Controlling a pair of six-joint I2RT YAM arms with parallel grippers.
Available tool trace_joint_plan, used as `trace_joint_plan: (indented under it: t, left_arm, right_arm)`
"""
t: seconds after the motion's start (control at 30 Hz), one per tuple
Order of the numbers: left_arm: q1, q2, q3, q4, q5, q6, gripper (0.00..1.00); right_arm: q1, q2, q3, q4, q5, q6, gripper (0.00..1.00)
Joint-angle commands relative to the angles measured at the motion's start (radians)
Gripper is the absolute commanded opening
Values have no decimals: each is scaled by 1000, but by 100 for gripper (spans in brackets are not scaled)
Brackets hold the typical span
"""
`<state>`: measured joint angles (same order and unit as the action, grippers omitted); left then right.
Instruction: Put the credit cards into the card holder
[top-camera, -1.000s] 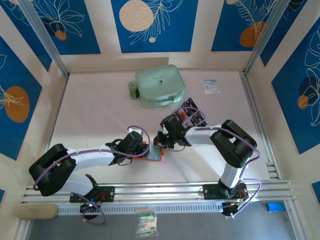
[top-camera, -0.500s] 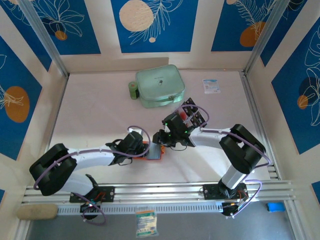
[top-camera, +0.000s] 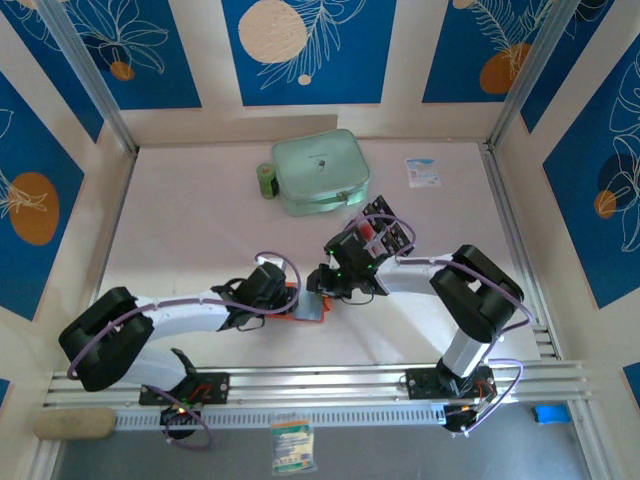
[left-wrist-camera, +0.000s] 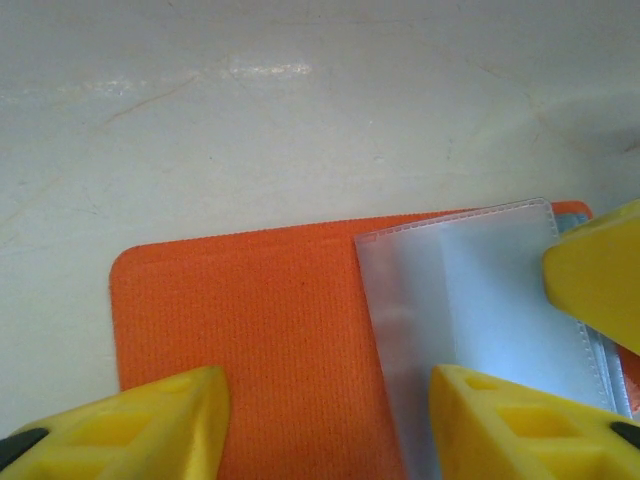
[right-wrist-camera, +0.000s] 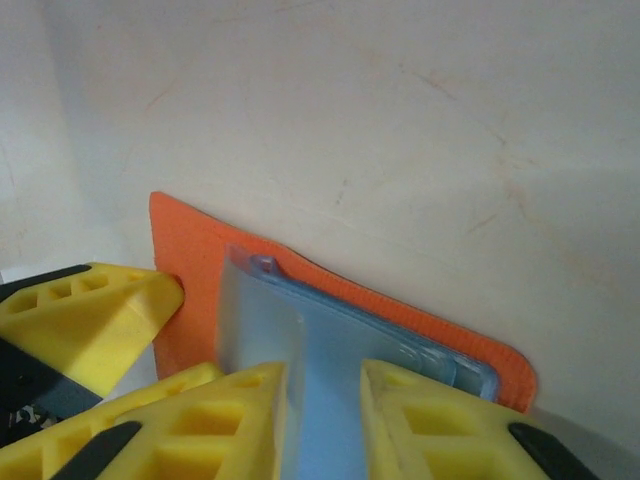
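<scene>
The wallet (top-camera: 308, 306) lies open and flat on the table (top-camera: 200, 220), near the middle and toward the near edge, with both arms meeting over it. Its orange fabric cover faces up, and the clear pocket (left-wrist-camera: 480, 300) sits on its right half.

The left jaws stand well apart. One tip is down by the bare orange cloth and the other by the pocket, and they grip nothing. They look set to pin the wallet in place. The right jaws stand a little apart over the pocket, whose plastic shows in the narrow gap between them. They do not look clamped on it.

The cards (top-camera: 392, 232) are farther back and to the right, just beyond the right arm's wrist and apart from the wallet. How they are stacked is too small to tell.

The wallet looks light, soft and floppy, so it will likely slide on the smooth table unless it is held down on the cloth half, clear of the pocket mouth. The pocket is thin, slick film that lies shut, so its free edge probably needs lifting before anything goes in.

The cards should be stiff, light and slippery. They are best pinched across the faces at an exposed edge, leaving the leading end free to enter the pocket.
</scene>
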<state>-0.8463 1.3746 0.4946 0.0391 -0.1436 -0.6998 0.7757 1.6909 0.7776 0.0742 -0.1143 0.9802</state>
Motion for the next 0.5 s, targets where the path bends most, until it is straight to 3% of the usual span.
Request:
trace_joint_plan:
  t: [0.0,0.27,0.47]
  left_arm:
    - [3,3,-22,-37,24,-9,56]
    - [3,-14,-18,-40,22,-11,57]
    - [3,-87,-4,-74,2,-25,66]
  right_arm:
    - [-1,11,15,16,-53,2,22]
    - [-6,1,39,20,-89,0,19]
    - [-4,-28,42,22,-105,23,28]
